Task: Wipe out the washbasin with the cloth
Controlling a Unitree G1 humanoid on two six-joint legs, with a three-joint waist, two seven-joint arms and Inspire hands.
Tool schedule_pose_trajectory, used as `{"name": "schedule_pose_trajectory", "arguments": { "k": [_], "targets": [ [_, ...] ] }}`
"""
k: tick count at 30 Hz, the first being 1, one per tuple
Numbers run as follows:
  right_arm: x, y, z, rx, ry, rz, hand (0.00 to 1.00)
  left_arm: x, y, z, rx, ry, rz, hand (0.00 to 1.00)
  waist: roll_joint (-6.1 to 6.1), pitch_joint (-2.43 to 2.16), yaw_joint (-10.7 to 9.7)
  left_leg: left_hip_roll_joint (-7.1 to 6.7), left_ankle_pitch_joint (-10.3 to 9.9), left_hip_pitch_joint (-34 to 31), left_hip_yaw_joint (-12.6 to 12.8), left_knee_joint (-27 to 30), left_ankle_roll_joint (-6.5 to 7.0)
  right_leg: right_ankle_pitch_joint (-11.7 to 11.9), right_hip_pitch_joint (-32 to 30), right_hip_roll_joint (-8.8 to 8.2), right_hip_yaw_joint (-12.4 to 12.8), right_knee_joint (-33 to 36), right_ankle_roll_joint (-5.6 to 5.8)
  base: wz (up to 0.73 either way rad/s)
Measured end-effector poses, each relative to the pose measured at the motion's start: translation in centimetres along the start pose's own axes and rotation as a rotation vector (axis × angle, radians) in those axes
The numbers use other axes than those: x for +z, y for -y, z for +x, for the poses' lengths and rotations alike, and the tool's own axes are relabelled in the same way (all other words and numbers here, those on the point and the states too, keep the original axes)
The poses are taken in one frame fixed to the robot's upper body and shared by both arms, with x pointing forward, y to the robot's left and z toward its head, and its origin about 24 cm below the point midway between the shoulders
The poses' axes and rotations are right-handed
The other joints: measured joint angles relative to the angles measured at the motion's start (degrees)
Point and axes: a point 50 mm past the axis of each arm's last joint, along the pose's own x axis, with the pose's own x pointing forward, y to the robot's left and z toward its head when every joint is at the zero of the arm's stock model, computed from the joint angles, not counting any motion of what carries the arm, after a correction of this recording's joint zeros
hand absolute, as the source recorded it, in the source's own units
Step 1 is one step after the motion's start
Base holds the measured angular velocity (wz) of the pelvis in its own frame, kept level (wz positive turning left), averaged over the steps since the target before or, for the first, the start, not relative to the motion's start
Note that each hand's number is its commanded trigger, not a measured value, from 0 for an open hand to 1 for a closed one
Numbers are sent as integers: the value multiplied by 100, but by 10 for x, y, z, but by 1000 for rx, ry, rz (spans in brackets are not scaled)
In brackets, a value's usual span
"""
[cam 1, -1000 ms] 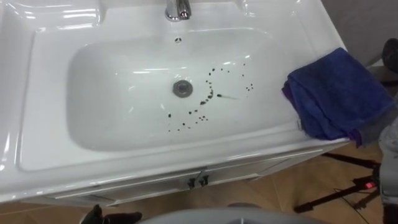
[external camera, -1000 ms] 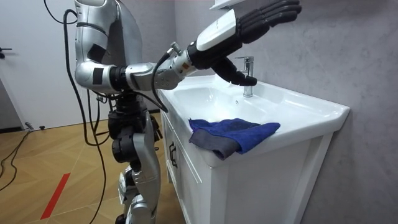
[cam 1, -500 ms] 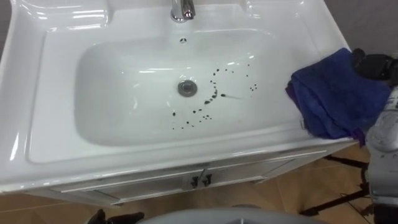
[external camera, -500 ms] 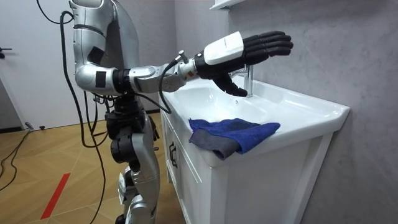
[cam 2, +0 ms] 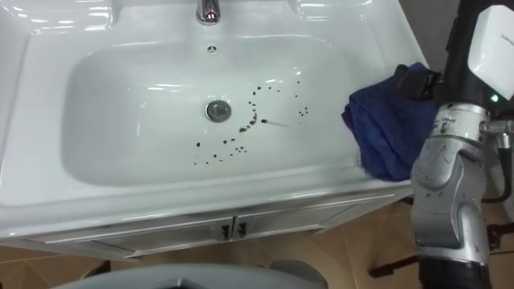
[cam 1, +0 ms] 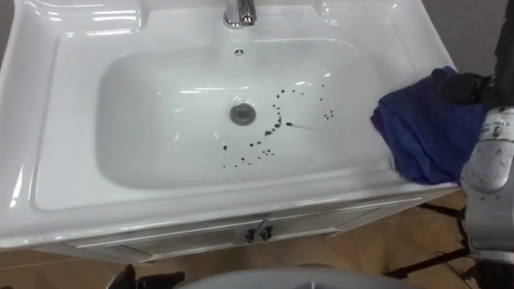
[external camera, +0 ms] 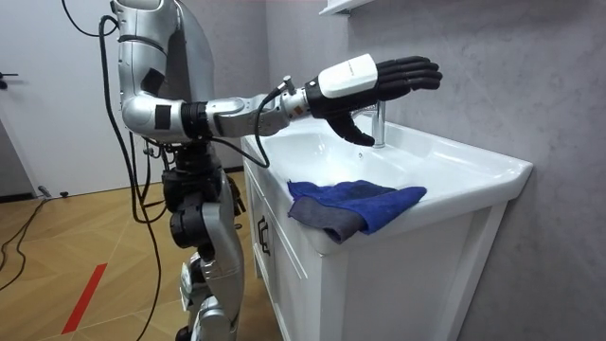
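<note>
1. White-backed and dark-fingered, the right robot hand [external camera: 379,76] hangs in the air above the right end of the worktop [cam 1: 32,120]. The arm is stretched forward and roughly level. The fingers are straight and slightly spread, holding nothing.
2. One blue cloth [cam 1: 426,132] lies crumpled on the worktop's right rim, just beside the basin [cam 1: 161,160], drooping over the front edge.
3. One tap [cam 1: 238,12] stands at the back, and one drain [cam 1: 242,113] sits mid-basin.
4. Many small dark spots [cam 1: 273,124] dot the basin right of the drain.
</note>
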Motion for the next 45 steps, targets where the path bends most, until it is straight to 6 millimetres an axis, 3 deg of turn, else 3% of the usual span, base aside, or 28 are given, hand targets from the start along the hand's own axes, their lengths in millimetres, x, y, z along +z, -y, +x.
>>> {"name": "schedule_pose_trajectory", "arguments": {
  "k": [9, 14, 20, 23, 28, 32, 45],
  "targets": [
    [2, -5, -2, 58, 8, 3, 0, 0, 0, 0, -2, 6, 4, 0, 0, -3, -1, 5, 0, -55, -5, 0, 0, 5, -41, -9, -58, 1, -5, 3],
    [2, -10, -4, 88, 7, 5, 0, 1, 1, 0, -12, 7, 9, 0, 48, 18, 3, 6, 0, -40, -6, 0, 0, 13, -22, -6, -52, -13, -7, 0],
    [-16, -36, -19, 232, -68, -19, 0, 2, 2, 0, -16, 12, 12, 0, 89, 36, 17, 7, 0, 0, -5, 1, 0, 14, 27, -9, -56, -19, -5, 0],
    [-25, -44, -27, 294, -104, -31, 0, 4, 5, -1, -22, 24, 9, 0, 132, 20, 36, 7, 0, 30, 3, 1, 0, 14, 51, -6, -27, -19, -5, 0],
    [-25, -48, -30, 308, -117, -16, 0, 7, 7, -1, -23, 40, 9, 0, 155, 12, 80, 8, 0, 60, 1, 2, 0, 14, 69, -3, -37, -24, -6, 0],
    [-37, -57, -37, 350, -185, 13, 0, 9, 7, -1, -17, 45, 11, 0, 127, -6, 158, 10, 0, 46, -19, 4, 0, 41, 94, -6, -60, -98, -8, 1],
    [-49, -72, -51, 337, -293, 116, 0, 8, 5, -3, 39, 58, 23, 0, 119, -5, 141, 17, 0, 58, -139, 15, 0, 48, 231, -25, -215, -204, -5, 6]
  ]
}}
